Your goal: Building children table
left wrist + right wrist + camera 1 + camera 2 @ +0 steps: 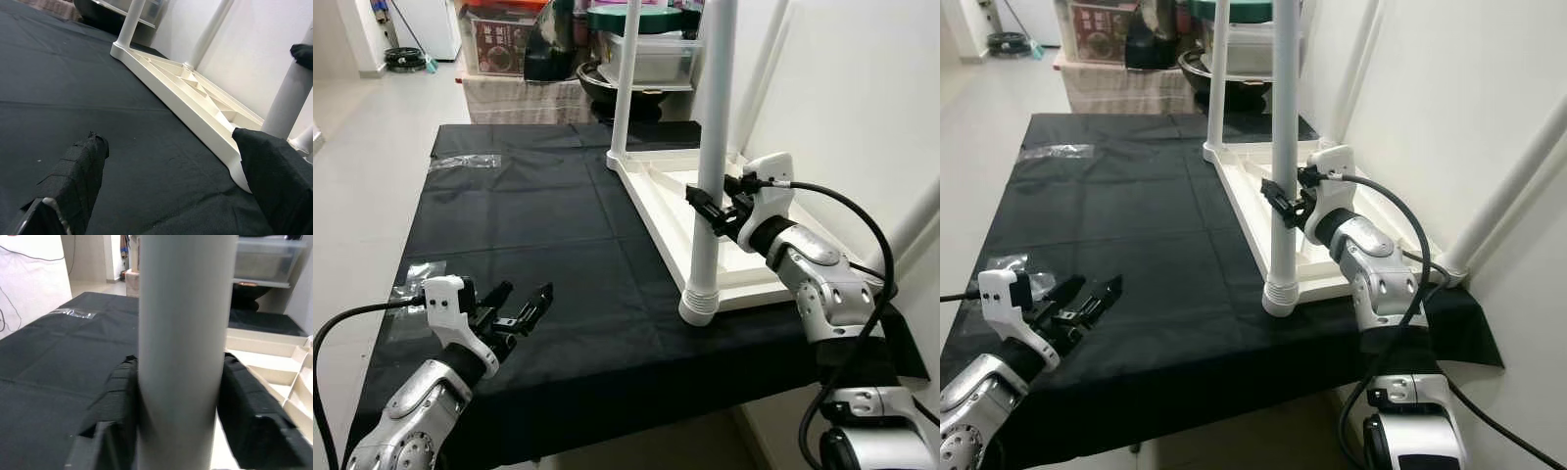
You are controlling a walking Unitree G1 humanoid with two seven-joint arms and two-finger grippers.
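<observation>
A white children's table top [651,211] lies upside down on the black cloth, at the right. A white leg [710,127] stands upright in its near left corner socket [699,304]. My right gripper [713,211] is shut on this leg at mid height; in the right wrist view the leg [181,333] sits between the black pads [115,396]. Another leg [625,88] stands at the far left corner. My left gripper [514,308] hovers open and holding nothing over the cloth's near left part, its fingers [80,171] pointing toward the table top [195,105].
The black-covered work table [538,225] ends close in front. Strips of clear tape lie at its far left and near left [416,274]. Two more white legs [769,69] rise along the white wall [862,88]. Boxes and a storage bin [646,54] stand behind.
</observation>
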